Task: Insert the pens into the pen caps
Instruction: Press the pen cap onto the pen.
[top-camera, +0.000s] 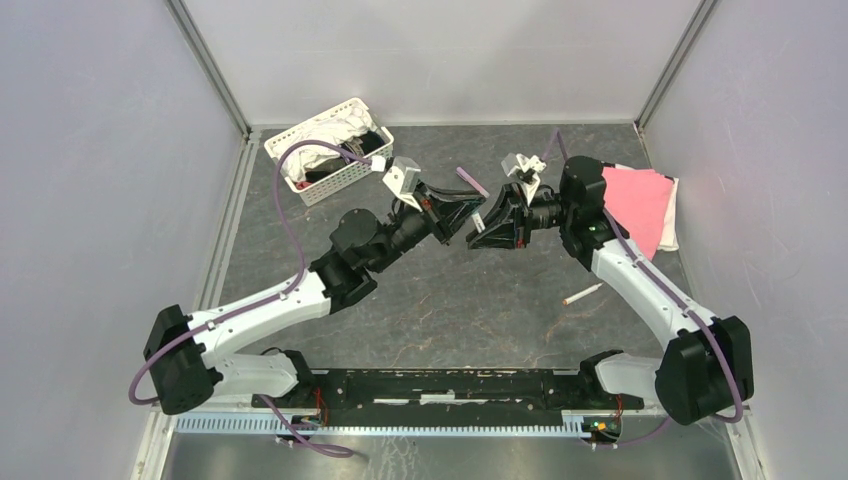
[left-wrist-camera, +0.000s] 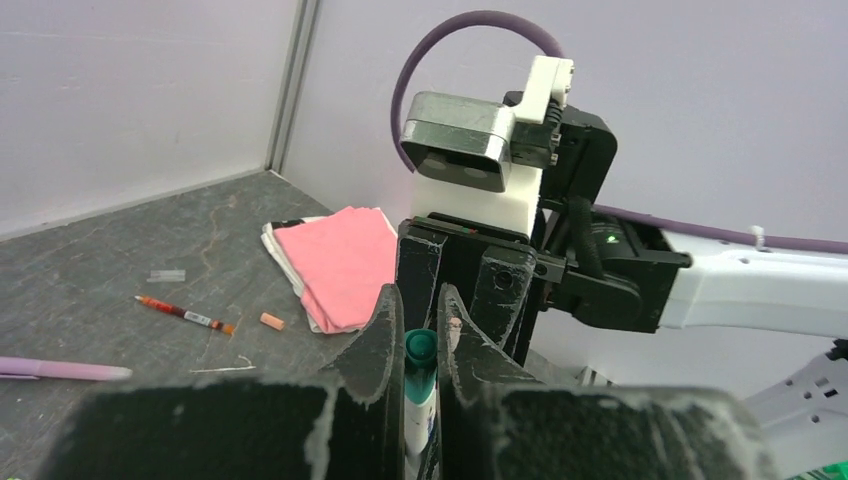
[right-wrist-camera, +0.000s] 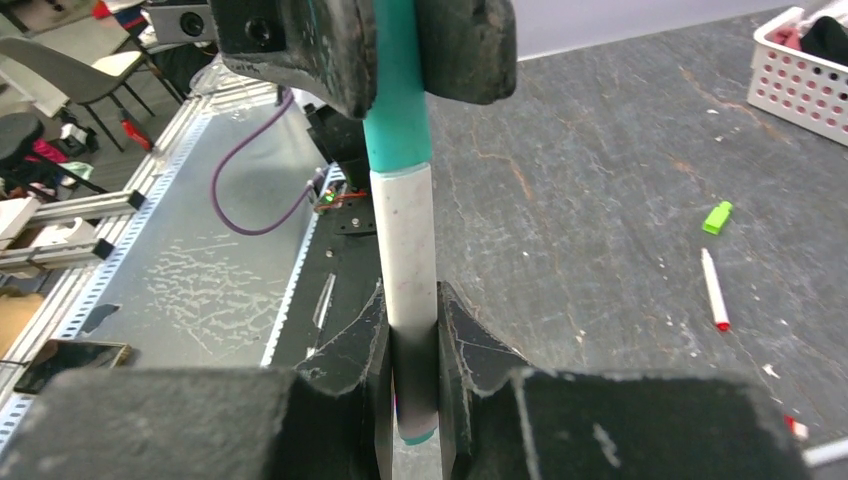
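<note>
near pen (top-camera: 582, 294): lies alone on the table (top-camera: 430, 300), just inside the right arm and closer to the bases than either gripper; pale barrel, uncapped.
right gripper (right-wrist-camera: 412, 300): clamped on the teal pen's barrel above mid-table, its tips facing the left gripper.
teal pen (right-wrist-camera: 408, 240): held off the table, spanning the gap between the two grippers; white barrel, with the teal tail end showing behind the right fingers (right-wrist-camera: 470, 350).
teal cap (right-wrist-camera: 398, 110): sits on the pen's front end, its rim meeting the white barrel; whether it is pushed fully home cannot be told.
left gripper (left-wrist-camera: 420, 300): nearly closed, pinching the teal cap, tip to tip with the right gripper.
red-tipped pen (right-wrist-camera: 714, 290): flat on the table on the left arm's side, uncapped.
green cap (right-wrist-camera: 716, 217): on its side near that pen, not touching it.
purple pen (top-camera: 472, 181): aslant on the table just behind the grippers.
red-brown pen (left-wrist-camera: 185, 313): flat on the table beside the cloth.
orange cap (left-wrist-camera: 271, 321): near that pen's tip, apart from it, just beside the cloth's edge.
cloth (top-camera: 640, 205): pink, folded, lying on a white layer by the right wall.
basket (top-camera: 330, 150): white, perforated, at the far left; holds white fabric and dark items.
</note>
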